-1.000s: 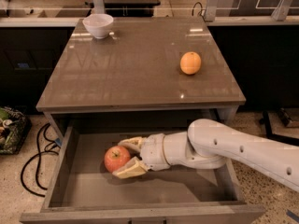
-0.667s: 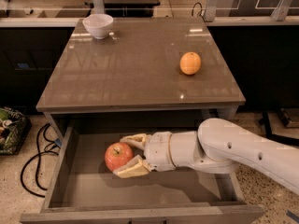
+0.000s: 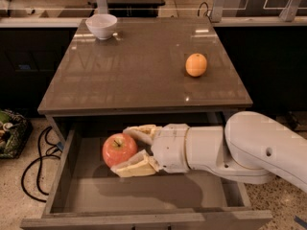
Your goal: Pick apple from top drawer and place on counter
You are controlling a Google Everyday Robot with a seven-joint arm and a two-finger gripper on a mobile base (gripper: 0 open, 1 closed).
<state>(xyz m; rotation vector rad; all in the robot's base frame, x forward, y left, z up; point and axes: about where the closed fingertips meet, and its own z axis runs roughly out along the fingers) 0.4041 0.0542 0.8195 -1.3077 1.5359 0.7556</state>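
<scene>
Item, my gripper [image 3: 124,150]: raised above the open top drawer [image 3: 144,198], left of centre, reaching in from the right on my white arm [image 3: 249,147], laid roughly level so the two fingers could pass under the counter's front edge. Item, the apple [image 3: 119,149]: red with yellow patches, stem up, clasped between my fingers, one above and behind it, one below and in front; I hold it across its widest part because a round fruit would roll out of a shallower grip. It hangs over the drawer floor with a shadow beneath, which I take to mean it is lifted clear, though I cannot be certain. Item, the counter [image 3: 139,75]: glossy, directly above the drawer, the intended resting place; the apple is not yet there. Item, an orange [image 3: 196,64] toward the counter's right side and a white bowl [image 3: 101,26] at its far left corner, both well apart, leaving the middle as the likeliest landing spot.
</scene>
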